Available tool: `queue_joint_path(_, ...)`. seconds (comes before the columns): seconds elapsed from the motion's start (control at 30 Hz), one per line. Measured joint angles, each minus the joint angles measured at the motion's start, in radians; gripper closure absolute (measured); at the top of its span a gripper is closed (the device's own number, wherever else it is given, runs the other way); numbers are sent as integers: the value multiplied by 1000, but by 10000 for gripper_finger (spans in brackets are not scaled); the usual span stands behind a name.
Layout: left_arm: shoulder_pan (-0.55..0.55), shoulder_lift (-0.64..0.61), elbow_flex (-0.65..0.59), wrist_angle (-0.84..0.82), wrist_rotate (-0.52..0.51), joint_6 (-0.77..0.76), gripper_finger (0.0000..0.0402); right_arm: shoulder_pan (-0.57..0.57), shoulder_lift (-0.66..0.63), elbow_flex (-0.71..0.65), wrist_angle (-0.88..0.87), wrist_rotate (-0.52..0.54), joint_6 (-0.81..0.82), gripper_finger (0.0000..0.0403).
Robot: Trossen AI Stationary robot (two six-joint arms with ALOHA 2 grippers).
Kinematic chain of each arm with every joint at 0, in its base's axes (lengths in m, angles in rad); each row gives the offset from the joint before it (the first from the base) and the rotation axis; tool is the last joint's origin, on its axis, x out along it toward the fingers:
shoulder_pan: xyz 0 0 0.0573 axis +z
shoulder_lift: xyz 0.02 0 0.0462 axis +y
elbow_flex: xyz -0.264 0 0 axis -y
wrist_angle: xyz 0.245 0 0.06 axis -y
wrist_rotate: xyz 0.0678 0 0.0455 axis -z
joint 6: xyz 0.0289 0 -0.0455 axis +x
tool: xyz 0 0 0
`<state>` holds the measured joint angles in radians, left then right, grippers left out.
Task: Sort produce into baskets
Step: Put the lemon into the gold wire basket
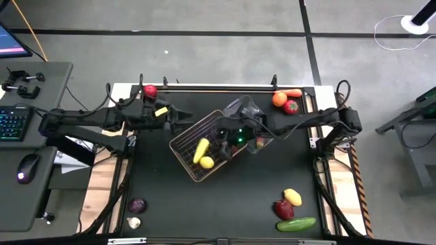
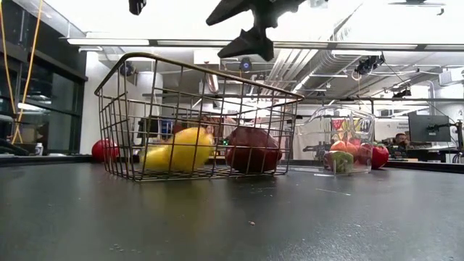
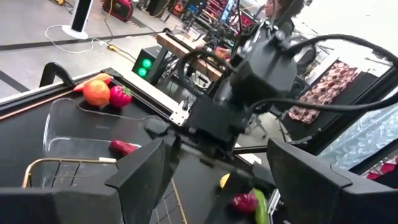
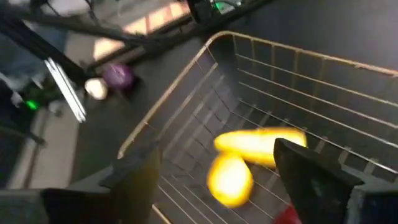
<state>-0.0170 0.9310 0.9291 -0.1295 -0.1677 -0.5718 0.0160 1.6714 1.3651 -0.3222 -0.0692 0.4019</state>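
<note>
right pincer (image 1: 223, 145) open over wire basket (image 1: 185, 139)

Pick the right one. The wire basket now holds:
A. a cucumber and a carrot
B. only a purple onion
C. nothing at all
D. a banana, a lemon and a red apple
D: the wire basket holds a banana and a lemon, and the low view shows a red apple beside them inside it.

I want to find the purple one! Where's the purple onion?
In the high view, the purple onion sits on the table's near-left corner, right beside the white garlic, far from the wire basket.
</note>
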Motion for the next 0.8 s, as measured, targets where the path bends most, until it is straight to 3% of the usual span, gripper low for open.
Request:
queue_joint_path(0.17, 0, 0, 0, -7, 0, 3, 131, 16, -12, 106, -364, -94, -39, 91)
queue_joint_path(0.33, 0, 0, 0, -8, 0, 5, 131, 175, -85, 75, -730, -115, 28, 91)
queue_joint_path(0.43, 0, 0, 0, -8, 0, 6, 131, 322, -175, -15, -769, -98, 242, 91)
queue_joint_path(0.67, 0, 0, 0, -7, 0, 7, 131, 708, -303, -318, -719, -51, 957, 91)
queue_joint_path(0.8, 6, 0, 0, -7, 0, 7, 131, 811, -302, -424, -657, -79, 1125, 91)
